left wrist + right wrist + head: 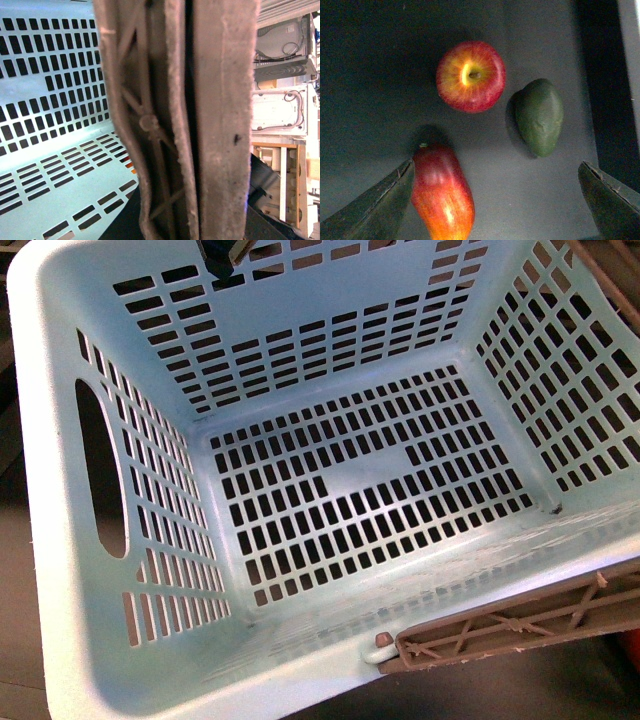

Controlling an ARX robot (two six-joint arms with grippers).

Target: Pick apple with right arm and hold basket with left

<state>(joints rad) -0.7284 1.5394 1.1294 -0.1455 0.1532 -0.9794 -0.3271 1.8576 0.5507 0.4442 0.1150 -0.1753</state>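
Tabletop: dark grey, flat and matte. It is seen from the right wrist and around the basket in the front view, and a black band runs along one edge.
Basket: pale blue plastic, rectangular, with slotted walls and floor and an oval grip hole in one side wall. It fills the front view, and its inside also shows from the left wrist.
Handle: brown ribbed plastic bar hinged at the basket's near rim. A similar bar fills the middle of the left wrist view, very close to the camera.
Left gripper: dark grey-black metal. A small part shows at the basket's far rim, and its fingers show low in the left wrist view, either side of the brown bar, and I cannot tell whether its fingers are spread or closed.
Right gripper: two dark angular fingers spread wide with nothing between the tips, hanging over the tabletop.
Elongated fruit: red shading to orange, lying just beside one right finger. Contact cannot be judged.
Green fruit: dull, egg-shaped, lying nearer the banded edge than the apple.
Apple: small, round and red with a yellowish-orange patch around the stem, which faces the camera. It rests on the tabletop beyond the fingertips, clear of both, near the green fruit but apart from it, and outside the basket.
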